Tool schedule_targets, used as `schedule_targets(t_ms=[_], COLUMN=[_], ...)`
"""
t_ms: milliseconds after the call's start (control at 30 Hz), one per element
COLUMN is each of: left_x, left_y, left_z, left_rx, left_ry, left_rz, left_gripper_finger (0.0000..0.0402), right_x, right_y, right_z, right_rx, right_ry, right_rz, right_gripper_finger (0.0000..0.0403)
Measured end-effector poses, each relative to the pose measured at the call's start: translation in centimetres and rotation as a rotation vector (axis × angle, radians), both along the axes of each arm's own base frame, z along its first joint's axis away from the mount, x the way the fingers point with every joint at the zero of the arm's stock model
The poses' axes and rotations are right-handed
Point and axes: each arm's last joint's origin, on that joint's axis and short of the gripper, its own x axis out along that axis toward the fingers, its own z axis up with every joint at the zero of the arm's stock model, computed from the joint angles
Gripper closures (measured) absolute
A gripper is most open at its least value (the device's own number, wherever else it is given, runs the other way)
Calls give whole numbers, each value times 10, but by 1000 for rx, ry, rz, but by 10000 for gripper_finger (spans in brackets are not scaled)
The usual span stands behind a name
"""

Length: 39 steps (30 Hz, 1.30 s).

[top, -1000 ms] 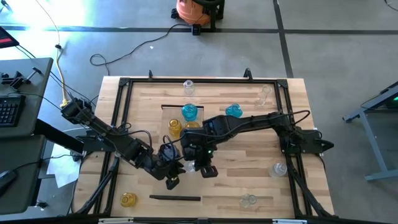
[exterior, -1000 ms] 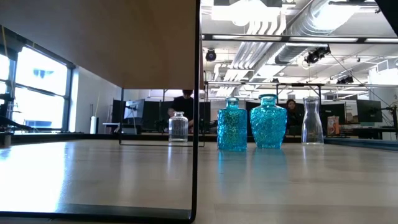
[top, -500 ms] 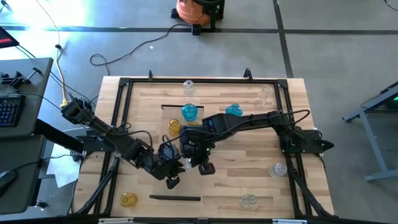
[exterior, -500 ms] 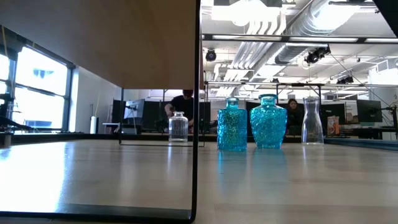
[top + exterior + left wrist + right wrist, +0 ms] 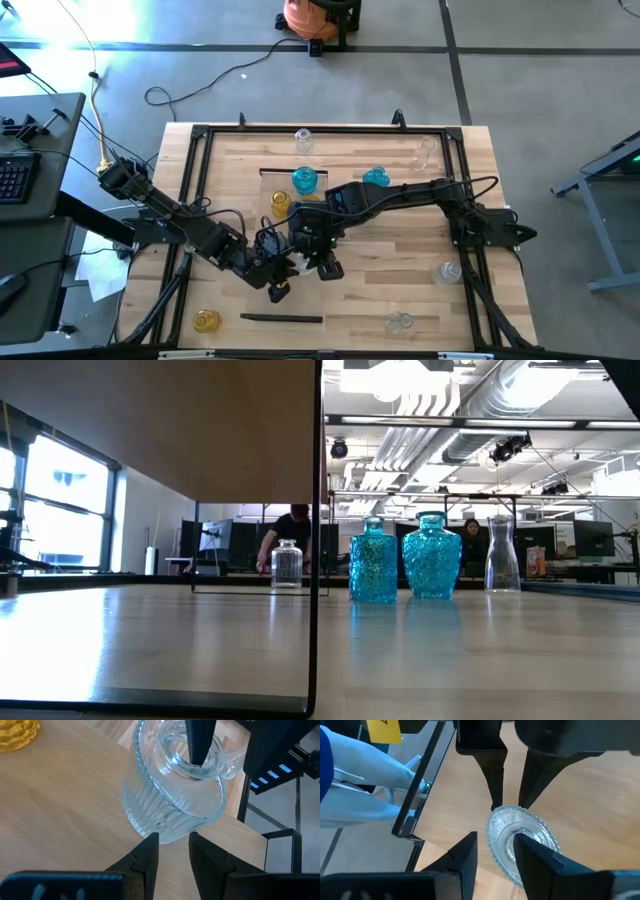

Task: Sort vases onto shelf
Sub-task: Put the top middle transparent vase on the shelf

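Observation:
A clear ribbed vase (image 5: 297, 262) (image 5: 175, 795) (image 5: 520, 842) stands on its base on the pale shelf (image 5: 300, 300) (image 5: 60, 810), between my two grippers. My left gripper (image 5: 288, 270) (image 5: 171, 842) is open, and its fingertips are at the foot of the vase on the table's left side. My right gripper (image 5: 310, 264) (image 5: 495, 839) is open above the vase, with one finger down in the mouth and the other outside it. A blue vase (image 5: 304, 180) and a yellow vase (image 5: 281, 205) stand farther back on the shelf. My left gripper's fingertips (image 5: 495, 805) reach the lower wall of the clear vase (image 5: 162, 832), slanting down from the table's left. I cannot tell whether they touch it. My right gripper has one finger (image 5: 199, 745) inside the vase's mouth (image 5: 185, 767), coming from above. I cannot tell whether that finger touches the rim.
Loose vases stand around the table: blue (image 5: 376, 178), yellow (image 5: 206, 320), and clear (image 5: 303, 138), (image 5: 425, 150), (image 5: 449, 271). The low view looks under the shelf (image 5: 150, 420), past its dark end strip (image 5: 318, 540), to two blue vases (image 5: 373, 560) (image 5: 432, 557). A person moves in the room behind.
My right gripper has opened over the clear vase, and its tip has swung slightly toward the left arm. The vase stays upright on the shelf.

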Motion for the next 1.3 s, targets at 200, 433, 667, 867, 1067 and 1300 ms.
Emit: schedule_targets(t_ms=[200, 433, 667, 867, 1067, 1300], left_x=[0, 0, 0, 0, 0, -6], left_y=[0, 0, 0, 0, 0, -2], left_z=[0, 0, 0, 0, 0, 0], left_rx=[-9, -8, -13, -12, -11, 1], left_ry=[4, 2, 4, 6, 7, 28], left_rz=[4, 8, 4, 3, 3, -10], left_gripper_finger=[305, 305, 305, 305, 305, 305], right_x=[2, 0, -6, -7, -7, -15], right_y=[1, -1, -1, 4, 4, 7], right_z=[1, 3, 9, 9, 9, 22], right_rx=[-7, -77, -137, -144, -169, -265], right_ry=[-32, -42, -54, -54, -57, -121], right_rz=[7, -17, -42, -34, -55, -120], right_gripper_finger=[279, 279, 279, 279, 279, 279])
